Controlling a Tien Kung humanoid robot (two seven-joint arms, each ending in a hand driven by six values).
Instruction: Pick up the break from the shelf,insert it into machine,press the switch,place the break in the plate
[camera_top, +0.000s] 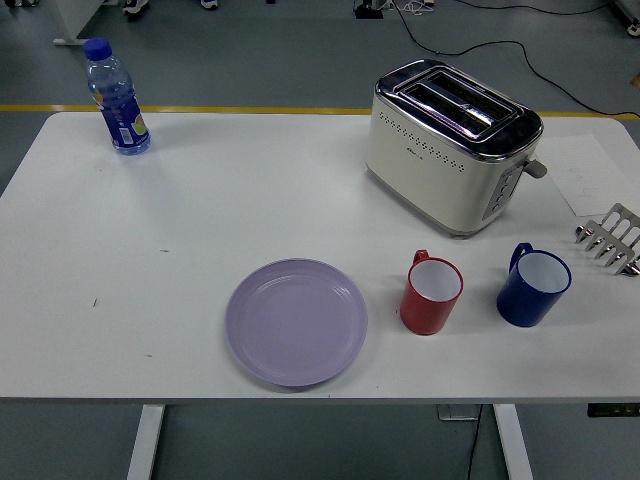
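A cream and chrome toaster (453, 148) stands at the back right of the white table, its two slots empty and its lever (536, 168) on the right end. A lilac plate (296, 321) lies empty near the front edge. A metal toast rack (611, 238) sits at the right edge, with no bread in it. Only a tiny corner of the bread is in view, at the right edge. Neither hand is in view.
A red mug (431, 293) and a blue mug (533, 286) stand between the plate and the rack. A blue water bottle (116, 98) stands at the back left. A sheet of paper (594, 172) lies right of the toaster.
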